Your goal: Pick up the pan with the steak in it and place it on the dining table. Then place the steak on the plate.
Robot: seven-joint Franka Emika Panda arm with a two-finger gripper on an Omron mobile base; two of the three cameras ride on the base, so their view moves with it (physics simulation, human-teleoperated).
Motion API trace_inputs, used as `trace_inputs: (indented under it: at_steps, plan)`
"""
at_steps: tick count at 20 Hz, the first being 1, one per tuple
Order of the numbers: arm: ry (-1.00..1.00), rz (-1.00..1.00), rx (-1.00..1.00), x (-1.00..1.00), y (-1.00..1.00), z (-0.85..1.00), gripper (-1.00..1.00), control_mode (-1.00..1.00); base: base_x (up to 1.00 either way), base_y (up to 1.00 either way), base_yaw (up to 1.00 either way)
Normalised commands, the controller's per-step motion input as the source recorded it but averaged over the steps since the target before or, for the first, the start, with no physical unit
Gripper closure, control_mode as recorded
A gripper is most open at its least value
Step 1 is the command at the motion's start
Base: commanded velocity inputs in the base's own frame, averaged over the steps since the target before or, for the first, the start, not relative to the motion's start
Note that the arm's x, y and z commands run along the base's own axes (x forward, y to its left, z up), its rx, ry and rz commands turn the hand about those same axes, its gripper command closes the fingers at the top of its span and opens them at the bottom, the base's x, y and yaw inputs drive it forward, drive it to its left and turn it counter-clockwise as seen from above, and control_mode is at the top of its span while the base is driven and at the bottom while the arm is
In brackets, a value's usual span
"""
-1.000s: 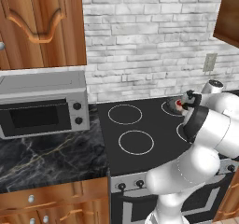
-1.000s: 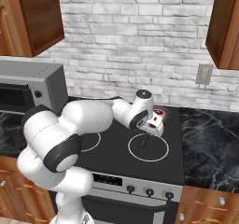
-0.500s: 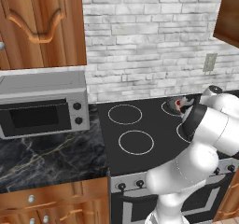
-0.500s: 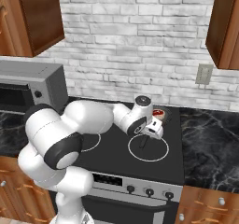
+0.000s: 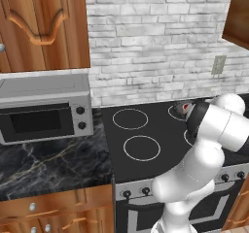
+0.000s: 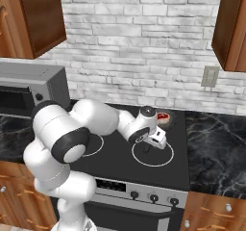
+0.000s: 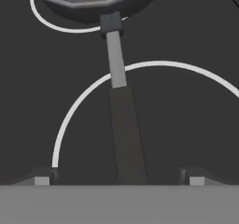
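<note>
The pan (image 6: pixel 167 118) sits on the stove's rear right burner with the steak (image 6: pixel 163 115) lying in it, red on top. In the hand view the pan (image 7: pixel 93 3) is at the top edge, and its long dark handle (image 7: pixel 123 125) runs down the middle toward me. My gripper (image 7: pixel 119 176) is open, one fingertip on each side of the handle's near end, not touching it. In the right base view the gripper (image 6: pixel 154 144) hangs low over the front right burner. The pan (image 5: pixel 181 108) peeks out behind my arm. The dining table and the plate are out of view.
A black stovetop (image 6: pixel 110 153) with white ring burners lies below the hand. A grey microwave (image 5: pixel 44 113) stands on the black marble counter (image 5: pixel 48 164) at the left. More counter (image 6: pixel 216 148) lies right of the stove, with a brick wall and wooden cabinets behind.
My hand has come down and forward over the front right burner, closer to the pan's handle. The jaws have stayed open. Pan and steak have not moved.
</note>
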Motion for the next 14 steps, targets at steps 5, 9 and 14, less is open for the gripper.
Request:
trace_inputs:
  at_steps: [5,9,14]
  plan:
    - [0.00,0.00,0.04,0.10,-0.04,-0.26,-1.00,-1.00,0.00,0.00,0.00]
    - [0.00,0.00,0.00,0.21,-0.07,-0.10,-1.00,-1.00,0.00,0.00,0.00]
    - [0.00,0.00,0.00,0.26,-0.17,-0.17,-1.00,-1.00,0.00,0.00,0.00]
